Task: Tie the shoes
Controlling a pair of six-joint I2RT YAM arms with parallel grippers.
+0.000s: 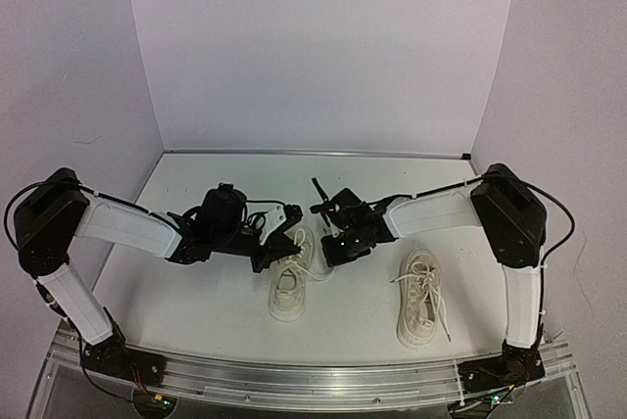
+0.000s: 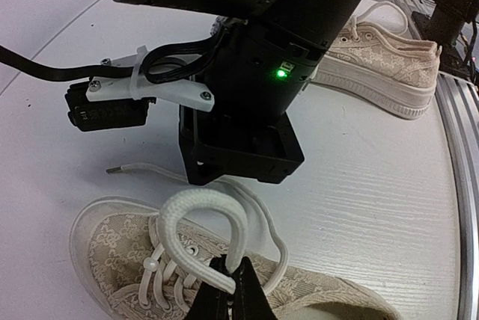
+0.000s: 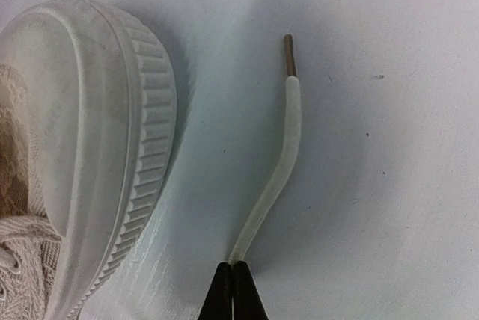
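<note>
Two cream-white shoes lie on the white table, one in the middle and one to its right. My left gripper hovers over the middle shoe and is shut on a loop of its white lace. Close by, my right gripper is low beside that shoe's toe. It is shut on the other lace end, which lies flat on the table with its dark tip pointing away. In the left wrist view the right gripper's black body stands just beyond the loop.
The second shoe lies with its laces loose, apart from both grippers. A metal rail runs along the table's near edge. Pale walls close the table on the left, back and right.
</note>
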